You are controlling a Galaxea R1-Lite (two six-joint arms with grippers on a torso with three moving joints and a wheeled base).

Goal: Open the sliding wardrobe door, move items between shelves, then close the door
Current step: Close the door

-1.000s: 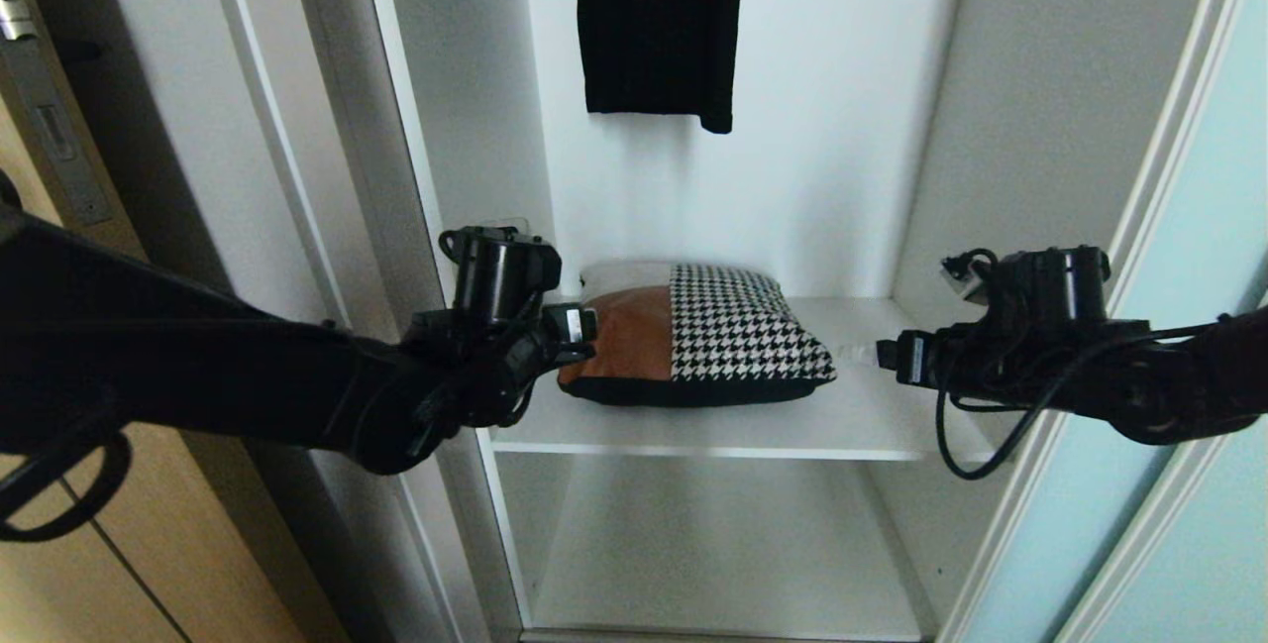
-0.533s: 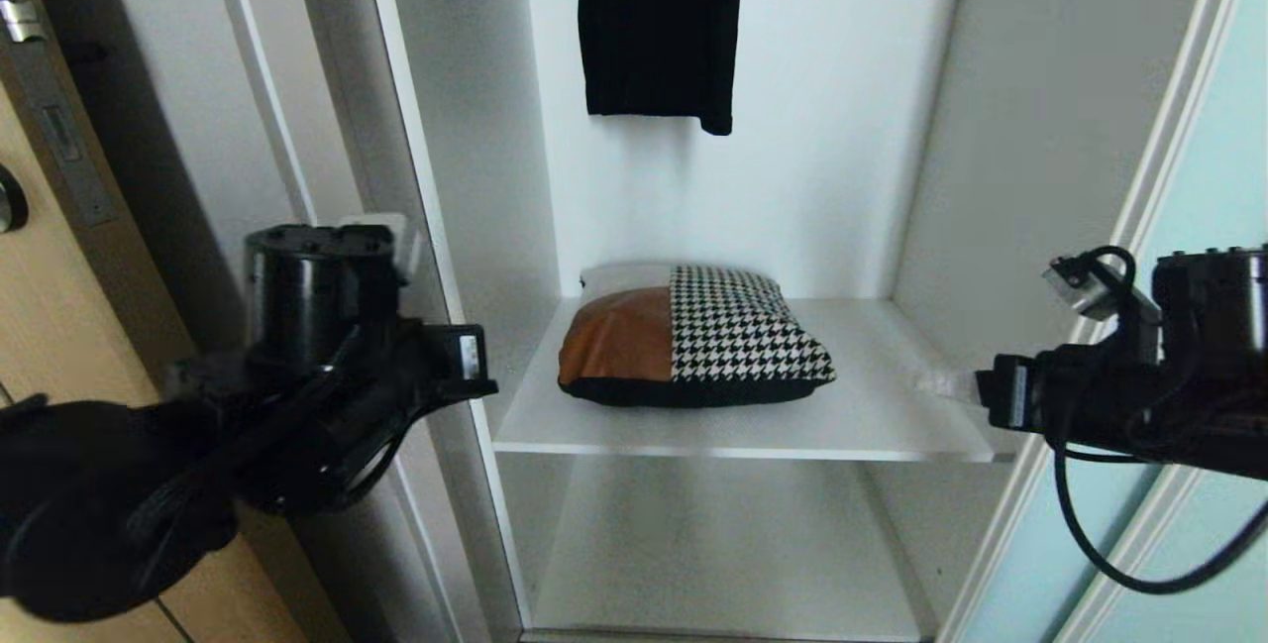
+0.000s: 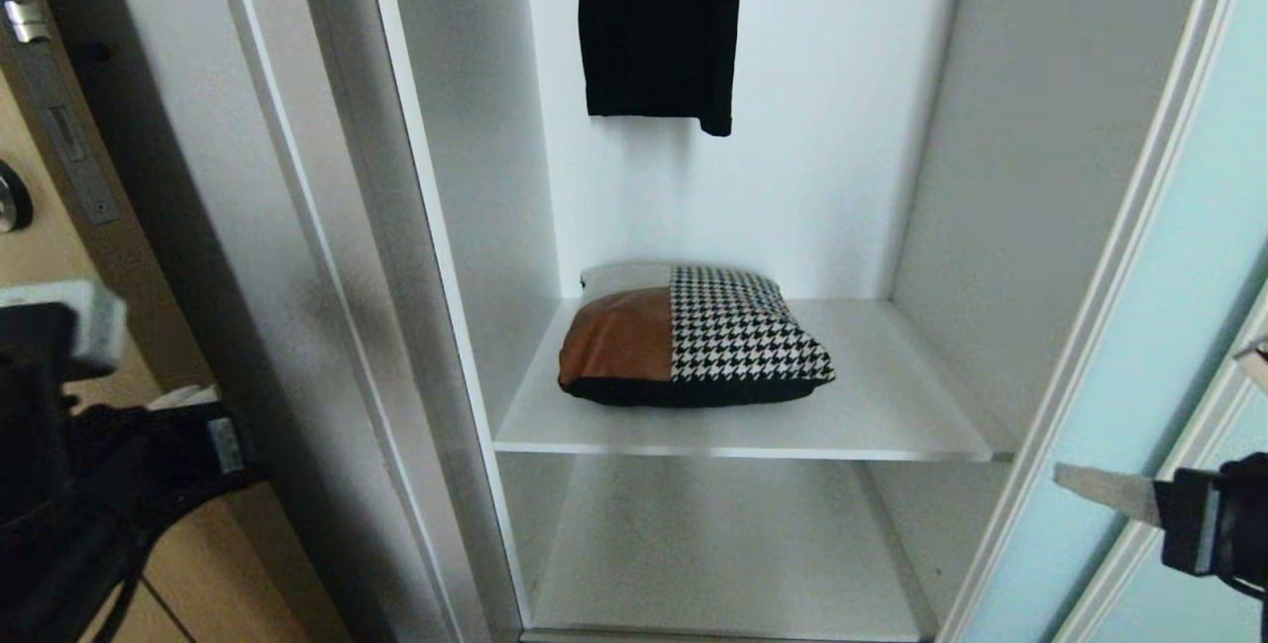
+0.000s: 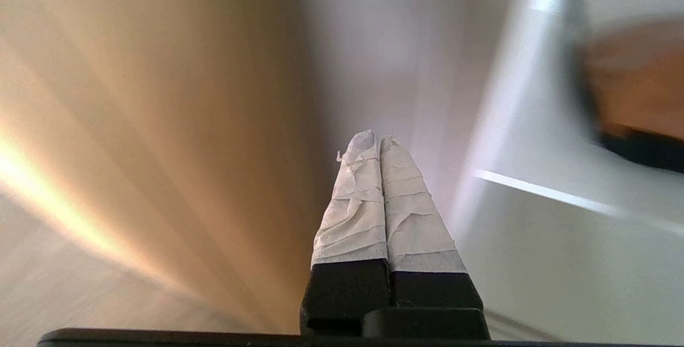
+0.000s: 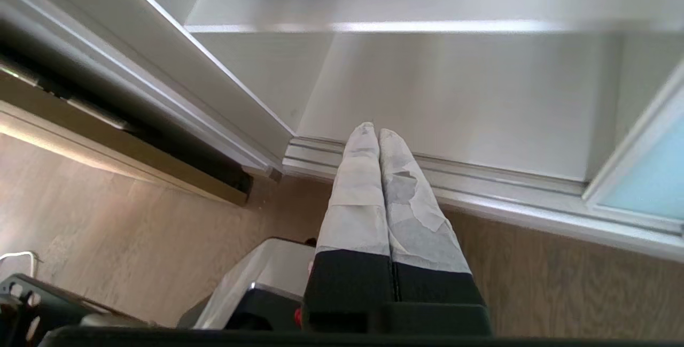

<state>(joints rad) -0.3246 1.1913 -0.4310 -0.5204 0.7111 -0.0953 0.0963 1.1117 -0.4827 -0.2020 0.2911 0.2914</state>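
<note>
Leather-tan + houndstooth cushion [image 3: 693,338], black underside, soft and plump, lies flat on upper white shelf [image 3: 892,415], w/ lower shelf [image 3: 723,564] beneath. Black ribbed garment [image 3: 657,24] hangs above. Frosted blue-green sliding door [image 3: 1169,326] stands slid to the right, compartment open. Left gripper [image 4: 380,141] low by wood door [image 3: 40,227], taped fingers pressed together, empty. Right gripper [image 5: 372,130] low before glass panel, fingers together, nothing held.
</note>
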